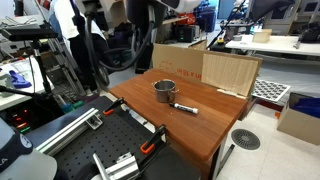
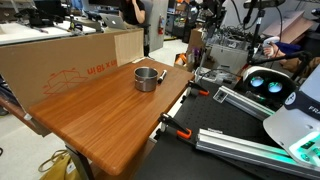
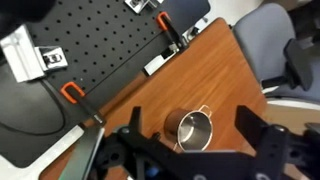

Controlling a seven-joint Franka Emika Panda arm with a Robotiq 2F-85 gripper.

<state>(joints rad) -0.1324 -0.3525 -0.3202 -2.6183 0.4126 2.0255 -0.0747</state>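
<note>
Currently, gripper (image 3: 190, 118): jaws spread wide, empty, hovering over the cup (image 3: 191, 132).
Cup position: upright, lower middle of the wrist view; mid-table in both exterior views.
Marker (image 1: 186, 107): just beside the cup, to its lower right in an exterior view.
Technique: advisable to centre the jaws across the rim, descend vertically, avoid the marker.
Surface: smooth wooden table (image 2: 100, 125).
Room: busy workshop; cardboard panel (image 1: 230, 70) behind the table, upper right.
</note>
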